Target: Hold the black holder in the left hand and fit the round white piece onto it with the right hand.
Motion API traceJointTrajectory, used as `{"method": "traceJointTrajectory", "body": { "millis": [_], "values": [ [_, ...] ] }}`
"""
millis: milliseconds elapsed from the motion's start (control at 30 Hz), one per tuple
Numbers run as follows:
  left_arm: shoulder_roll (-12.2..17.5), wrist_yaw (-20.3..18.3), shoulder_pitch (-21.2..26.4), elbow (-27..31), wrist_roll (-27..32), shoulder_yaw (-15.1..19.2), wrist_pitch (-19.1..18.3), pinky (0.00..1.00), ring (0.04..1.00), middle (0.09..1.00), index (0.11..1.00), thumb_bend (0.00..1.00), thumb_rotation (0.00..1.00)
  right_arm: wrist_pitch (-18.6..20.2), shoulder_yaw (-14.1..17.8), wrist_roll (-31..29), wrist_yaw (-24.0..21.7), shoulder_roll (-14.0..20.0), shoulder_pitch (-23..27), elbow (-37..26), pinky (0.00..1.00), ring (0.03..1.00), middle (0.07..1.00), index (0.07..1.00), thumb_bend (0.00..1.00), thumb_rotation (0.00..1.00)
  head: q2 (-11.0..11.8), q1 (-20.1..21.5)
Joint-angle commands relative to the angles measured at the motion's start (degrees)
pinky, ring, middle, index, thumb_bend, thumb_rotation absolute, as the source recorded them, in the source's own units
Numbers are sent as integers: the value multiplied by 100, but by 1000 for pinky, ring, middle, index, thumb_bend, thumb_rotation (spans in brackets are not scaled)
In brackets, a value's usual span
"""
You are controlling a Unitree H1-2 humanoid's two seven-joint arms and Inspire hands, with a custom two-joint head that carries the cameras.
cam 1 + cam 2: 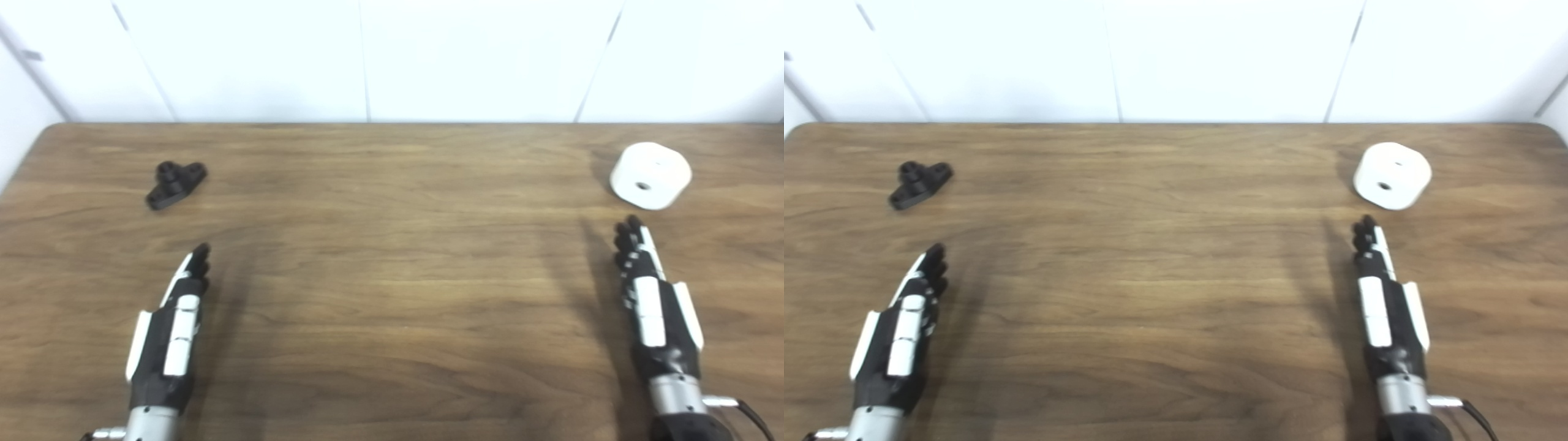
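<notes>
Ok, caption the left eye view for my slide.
Both hands, left and right, empty; black holder and round white piece lie apart.

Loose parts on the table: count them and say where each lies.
2. The black holder lies far left, beyond the left hand. The round white piece lies far right, just beyond the right hand. Nothing seems hidden.

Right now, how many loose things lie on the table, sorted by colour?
Black: 1, the holder, far left.
White: 1, the round piece, far right.
Total: 2. Neither hand holds anything.
</notes>
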State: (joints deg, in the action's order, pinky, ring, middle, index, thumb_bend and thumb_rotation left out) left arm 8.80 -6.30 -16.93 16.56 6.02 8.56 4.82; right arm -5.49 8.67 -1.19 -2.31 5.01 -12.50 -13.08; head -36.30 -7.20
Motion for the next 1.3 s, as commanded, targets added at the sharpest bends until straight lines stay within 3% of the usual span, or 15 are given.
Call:
{"method": "traceJointTrajectory", "body": {
  "millis": [0, 433, 600, 700, 867, 1133, 1200, 1267],
  "values": [
    [-64, 33, -39, 12, -92, -78, 230, 1000, 1000, 986, 941, 401, 901, -346, 15, -120, -99, 138, -491, 124, 1000, 986, 978, 998, 562, 1000, 73, -206],
    [-270, 311, -31, -414, -641, -388, 746, 963, 977, 968, 926, 395, 926, -525, 209, -353, -361, 283, -388, 509, 1000, 1000, 989, 1000, 579, 1000, 571, -1038],
    [-308, 345, -27, -487, -698, -441, 761, 986, 984, 969, 922, 422, 926, -773, 235, -376, -401, 304, -336, 667, 1000, 997, 976, 990, 610, 1000, 632, -1112],
    [-325, 388, -27, -501, -739, -468, 753, 982, 982, 969, 922, 440, 920, -1063, 237, -315, -365, 312, -307, 822, 1000, 974, 955, 973, 553, 1000, 670, -1116],
    [-335, 485, -70, -457, -889, -493, 681, 981, 984, 969, 922, 449, 918, -1128, 218, -309, -354, 303, -329, 840, 1000, 964, 941, 956, 542, 1000, 750, -1089],
    [-343, 598, -260, -272, -1152, -474, 699, 969, 986, 971, 930, 462, 729, -1103, 183, -251, -348, 262, -457, 774, 1000, 963, 934, 947, 596, 1000, 854, -1039],
    [-347, 680, -281, -176, -1296, -449, 639, 952, 980, 967, 933, 427, 696, -1141, 186, -238, -343, 263, -464, 788, 1000, 962, 933, 947, 597, 1000, 854, -1039],
    [-329, 772, -294, -36, -1490, -425, 523, 939, 974, 967, 934, 373, 565, -1172, 193, -239, -333, 258, -470, 802, 1000, 957, 930, 944, 602, 1000, 904, -1097]
  ]
}}
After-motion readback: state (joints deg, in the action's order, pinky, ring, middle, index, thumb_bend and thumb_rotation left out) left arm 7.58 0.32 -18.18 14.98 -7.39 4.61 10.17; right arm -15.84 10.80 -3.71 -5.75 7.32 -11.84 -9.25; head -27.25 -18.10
